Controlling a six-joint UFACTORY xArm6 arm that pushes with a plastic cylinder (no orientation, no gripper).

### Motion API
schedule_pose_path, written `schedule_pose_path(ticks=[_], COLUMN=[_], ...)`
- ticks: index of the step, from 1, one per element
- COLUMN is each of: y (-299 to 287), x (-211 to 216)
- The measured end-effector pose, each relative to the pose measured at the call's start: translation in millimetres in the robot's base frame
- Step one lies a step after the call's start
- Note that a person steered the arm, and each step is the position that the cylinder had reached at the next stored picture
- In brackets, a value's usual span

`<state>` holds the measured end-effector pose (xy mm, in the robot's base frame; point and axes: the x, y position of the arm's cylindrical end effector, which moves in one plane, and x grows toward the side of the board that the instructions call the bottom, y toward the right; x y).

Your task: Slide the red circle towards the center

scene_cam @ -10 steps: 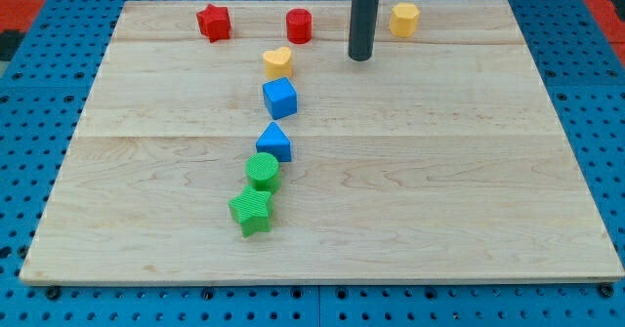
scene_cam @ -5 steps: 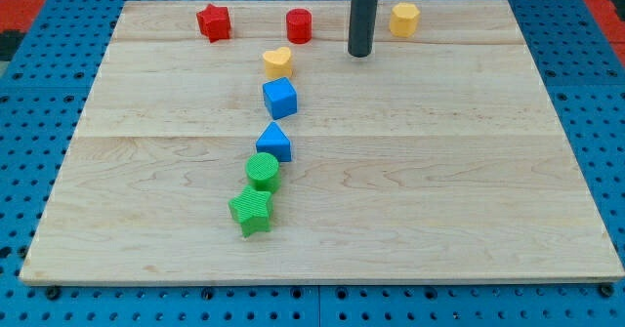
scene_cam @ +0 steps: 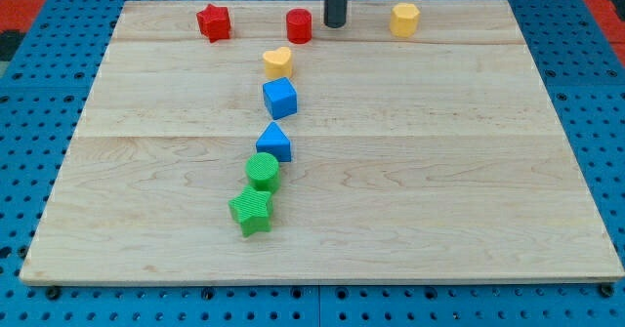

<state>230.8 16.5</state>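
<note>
The red circle (scene_cam: 299, 25) stands near the top edge of the wooden board (scene_cam: 430, 171), a little left of the middle. My tip (scene_cam: 335, 24) is just to its right, close beside it, with a small gap showing. A red star (scene_cam: 213, 21) lies further left along the same top row.
A yellow hexagon (scene_cam: 404, 19) is to the right of my tip. Below the red circle runs a column: yellow heart (scene_cam: 277, 61), blue cube (scene_cam: 279, 98), blue triangle (scene_cam: 275, 143), green circle (scene_cam: 262, 171), green star (scene_cam: 252, 211).
My tip has moved up and to the left, from a spot between the red circle and the yellow hexagon to right beside the red circle. No block has moved.
</note>
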Motion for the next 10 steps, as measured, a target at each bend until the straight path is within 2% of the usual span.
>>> schedule_pose_path(ticks=[2,4,5,6,7,8,9,10], y=[-74,-62,-93,-15,72,135,97,36], x=[-12,18,29,50,103,156,144,160])
